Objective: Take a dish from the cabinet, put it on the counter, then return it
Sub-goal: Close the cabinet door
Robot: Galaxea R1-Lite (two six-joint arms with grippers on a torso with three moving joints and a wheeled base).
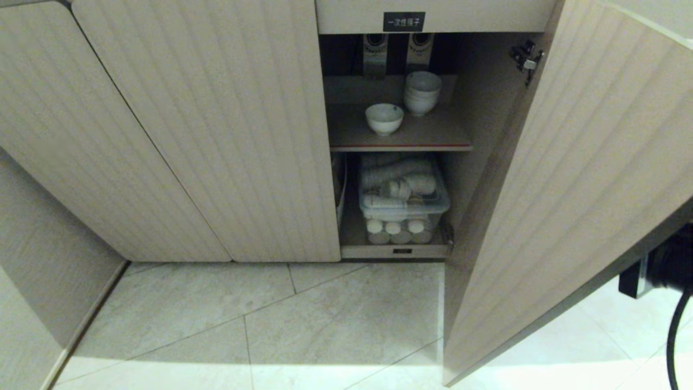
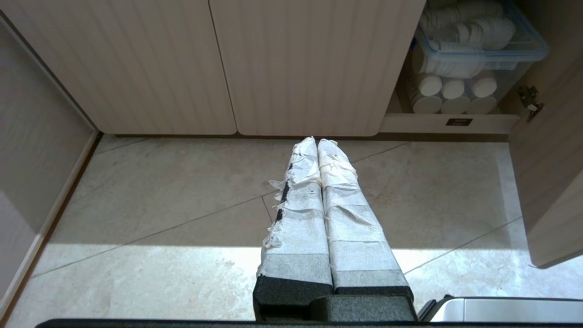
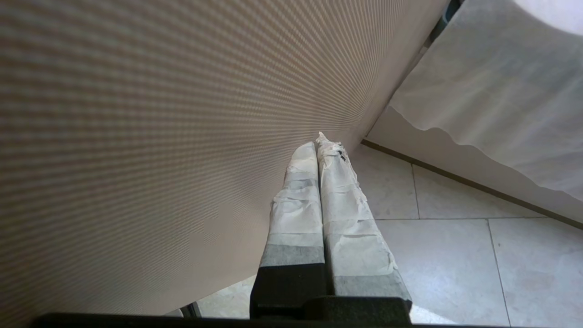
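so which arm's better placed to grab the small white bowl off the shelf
Probably the left: the left gripper faces the open compartment unobstructed, while the right gripper sits behind the open fluted door. Small white bowl.

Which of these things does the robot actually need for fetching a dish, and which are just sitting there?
Needed:
- single white bowl on the upper shelf
- cabinet with its open door

Just there:
- stack of bowls
- plastic box of cups
- draped cloth

Cabinet [image 1: 216, 135] right door [image 1: 568, 189] swung wide, shelf mouth stood unblocked, bare shelf [image 1: 433, 132] around the dish [image 1: 384, 118], bowl stack [image 1: 422, 92] behind it, right gripper [image 3: 317, 142] shut, hemmed against the door's outer face.
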